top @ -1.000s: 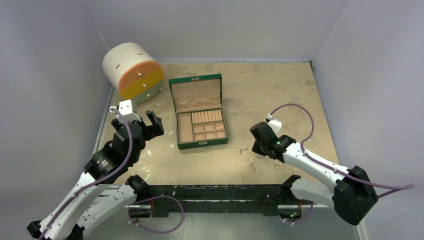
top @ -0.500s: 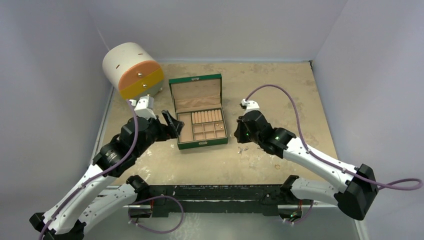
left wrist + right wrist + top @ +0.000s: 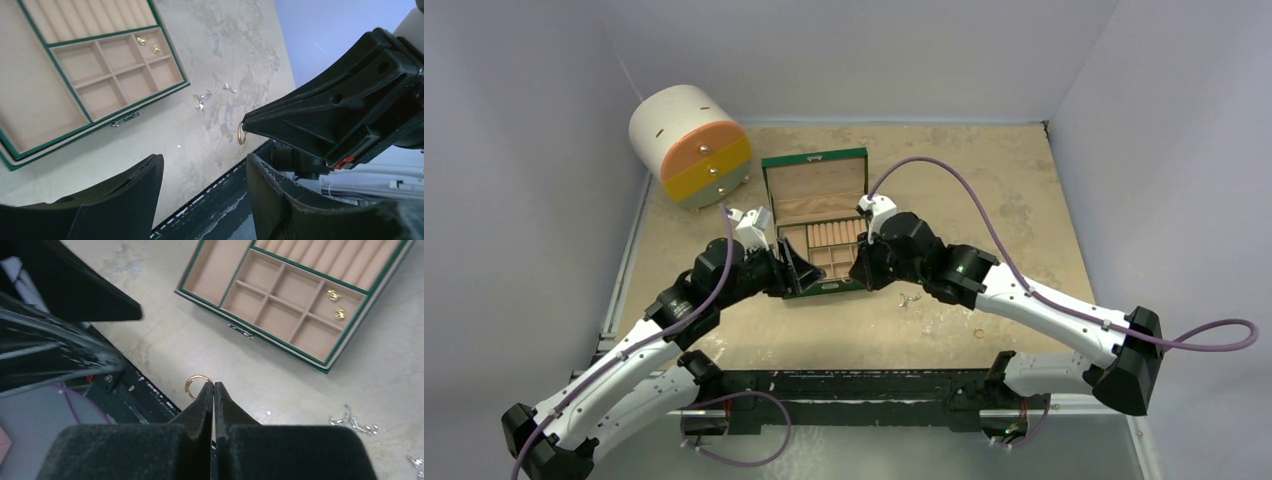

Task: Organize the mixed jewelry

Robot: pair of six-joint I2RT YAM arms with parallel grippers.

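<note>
From above, the left gripper (image 3: 802,272) and the right gripper (image 3: 862,270) meet nose to nose over the front edge of the open green jewelry box with tan padded compartments (image 3: 816,185), which stands on the mottled beige table (image 3: 984,190). A cluster of loose silver pieces (image 3: 910,297) lies on the table near the box's front right corner, and a lone gold piece (image 3: 979,333) sits closer to the near edge. In the left wrist view the left gripper's jaws stand partly apart with nothing between them, facing a small thin gold ring (image 3: 241,134) that projects from the tip of the right gripper. Below, a pair of gold earrings (image 3: 156,49) already lies in a small square compartment beside the ring rolls. The right wrist view shows that gripper's fingers pressed fully together, pinching the ring by one edge, so most of the loop stands clear beyond the tips. This looks like a handover. The ring should be stiff, featherlight and slick, and apt to flick away under an off-center squeeze. The exposed arc of the band is the place to grip, taken squarely between flat pads.
</note>
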